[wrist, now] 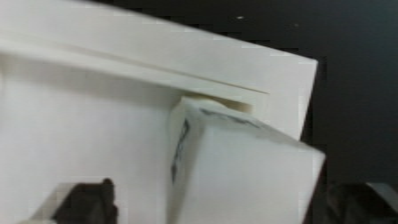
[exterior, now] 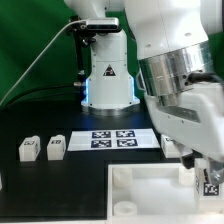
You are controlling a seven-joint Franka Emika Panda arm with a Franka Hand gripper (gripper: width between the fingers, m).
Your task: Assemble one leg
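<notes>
At about 5 o'clock in the exterior view, closest to the camera, the end effector point(exterior: 208, 172) is hanging over the corner of the panel point(exterior: 150, 195) on the exterior view's right. A tagged leg point(exterior: 211, 187) is showing just beneath it, right at that corner, but whether the fingers are pressing on it cannot be told from this view. In the wrist view a white block, the same leg point(wrist: 240, 160), is filling the middle and sitting tilted against the panel's corner point(wrist: 107, 110); dark shapes at the frame's edge are the fingertips, blurred but wide apart, so the end effector is spread.

The panel is lying flat on the black worktop point(exterior: 60, 185) at about 6 o'clock, with a round socket point(exterior: 122, 177) showing near its corner on the exterior view's left.

Farther back, at 9 o'clock, two more legs are lying side by side, apart from each other: one point(exterior: 29, 149) nearer the exterior view's left edge, the other point(exterior: 56, 147) beside it.

Near the centre, the marker board point(exterior: 122, 138) is lying flat just behind the panel.

Beyond it, at 12 o'clock, the arm's base point(exterior: 108, 75) is standing before a green backdrop point(exterior: 30, 40).
</notes>
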